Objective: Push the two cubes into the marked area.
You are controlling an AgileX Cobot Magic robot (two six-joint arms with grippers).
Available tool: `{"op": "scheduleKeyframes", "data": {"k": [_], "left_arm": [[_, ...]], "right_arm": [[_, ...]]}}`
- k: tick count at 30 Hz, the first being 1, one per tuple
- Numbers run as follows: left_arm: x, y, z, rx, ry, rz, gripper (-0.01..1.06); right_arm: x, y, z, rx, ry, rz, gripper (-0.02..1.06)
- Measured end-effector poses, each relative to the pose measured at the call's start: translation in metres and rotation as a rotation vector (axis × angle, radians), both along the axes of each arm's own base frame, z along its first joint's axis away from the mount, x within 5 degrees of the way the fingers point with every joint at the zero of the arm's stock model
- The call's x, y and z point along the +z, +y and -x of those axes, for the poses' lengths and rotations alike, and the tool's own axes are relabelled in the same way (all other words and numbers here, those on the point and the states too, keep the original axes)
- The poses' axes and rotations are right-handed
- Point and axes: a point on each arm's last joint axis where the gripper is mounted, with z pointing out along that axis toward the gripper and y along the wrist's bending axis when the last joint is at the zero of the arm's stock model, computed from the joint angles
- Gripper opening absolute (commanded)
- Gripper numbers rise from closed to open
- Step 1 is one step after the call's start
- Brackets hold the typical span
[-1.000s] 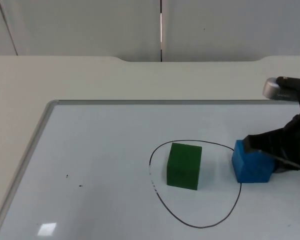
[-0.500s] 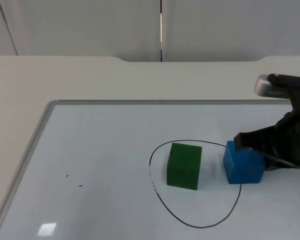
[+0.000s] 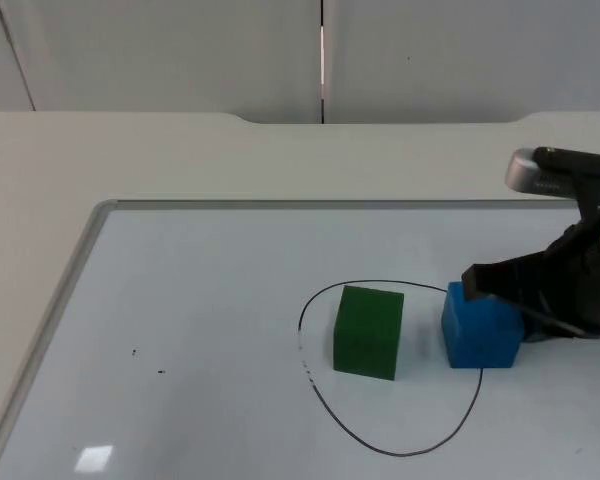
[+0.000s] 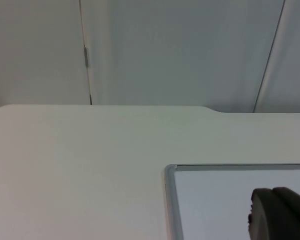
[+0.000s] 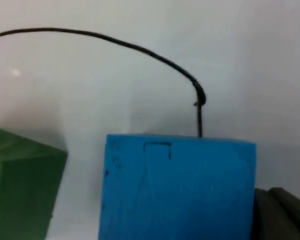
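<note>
Apparently rigid and light, blue cube [image 3: 481,332] slides on slick whiteboard [image 3: 200,300]; right gripper [image 3: 510,290], finger spacing indiscernible, should push its right face centrally toward green cube [image 3: 368,332].

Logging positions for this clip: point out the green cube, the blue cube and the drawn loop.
green cube [image 3: 368,331], top view, its front face
blue cube [image 3: 480,330], top view, its front face
drawn loop [image 3: 380,451], top view, its near stretch of line

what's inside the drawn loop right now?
The green cube sits fully inside the black loop. The blue cube straddles its right edge, hiding the line beneath, with the right gripper against it.
</note>
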Motion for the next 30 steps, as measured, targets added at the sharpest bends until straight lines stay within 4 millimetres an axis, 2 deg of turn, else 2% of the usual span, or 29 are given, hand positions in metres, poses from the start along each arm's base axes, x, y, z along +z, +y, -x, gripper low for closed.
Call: {"op": "scheduleKeyframes", "data": {"k": [5, 25, 30], "left_arm": [[0.0, 0.0, 0.0, 0.0, 0.0, 0.0, 0.0], [0.0, 0.0, 0.0, 0.0, 0.0, 0.01, 0.0], [0.0, 0.0, 0.0, 0.0, 0.0, 0.01, 0.0]], "right_arm": [[0.002, 0.012, 0.002, 0.029, -0.037, -0.028, 0.0], [0.002, 0.013, 0.002, 0.005, -0.035, -0.047, 0.0], [0.003, 0.019, 0.004, 0.023, -0.048, -0.057, 0.0]]}}
